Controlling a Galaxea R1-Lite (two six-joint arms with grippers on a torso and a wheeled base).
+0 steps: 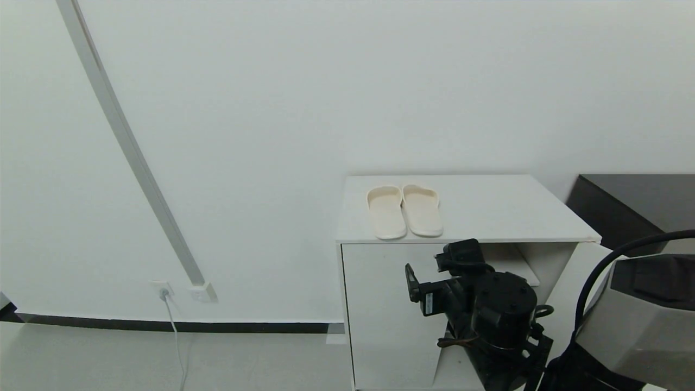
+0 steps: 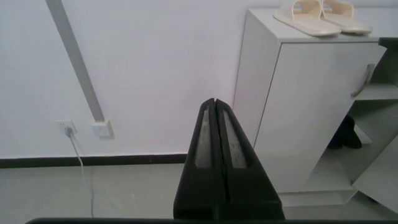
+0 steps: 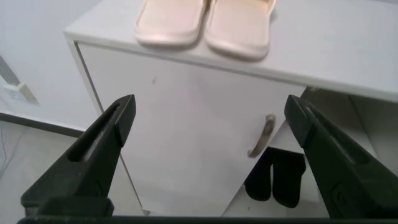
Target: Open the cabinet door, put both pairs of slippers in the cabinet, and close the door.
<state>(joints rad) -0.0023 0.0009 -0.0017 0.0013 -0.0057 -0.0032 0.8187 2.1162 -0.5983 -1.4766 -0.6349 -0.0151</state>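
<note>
**One pair shelved, cream pair waits on top**

The cabinet (image 1: 488, 209) sits in the lower right of the head view, and its right side stands open. The left door (image 1: 391, 304) is shut. Inside, past the handle (image 3: 261, 137), the dark pair (image 3: 280, 180) rests on a low shelf, so that half of the job looks done. The cream pair (image 1: 404, 210) lies side by side on the cabinet top, a little right of centre in the frame, heels towards the robot.

The right gripper (image 3: 208, 155) is spread wide and carries nothing. It hangs in front of the cabinet face, below the top edge. The cream pair is above and beyond it, clearly apart, with no contact. The left gripper (image 2: 216, 149) has its fingers pressed flat together, empty, and is off to the left, well away from the cabinet.

By the look of it, the step in hand is fetching the second pair. That calls for lifting the right gripper to the top and closing on the cream pair. It then has to bring them down into the open side and swing the door shut.
</note>
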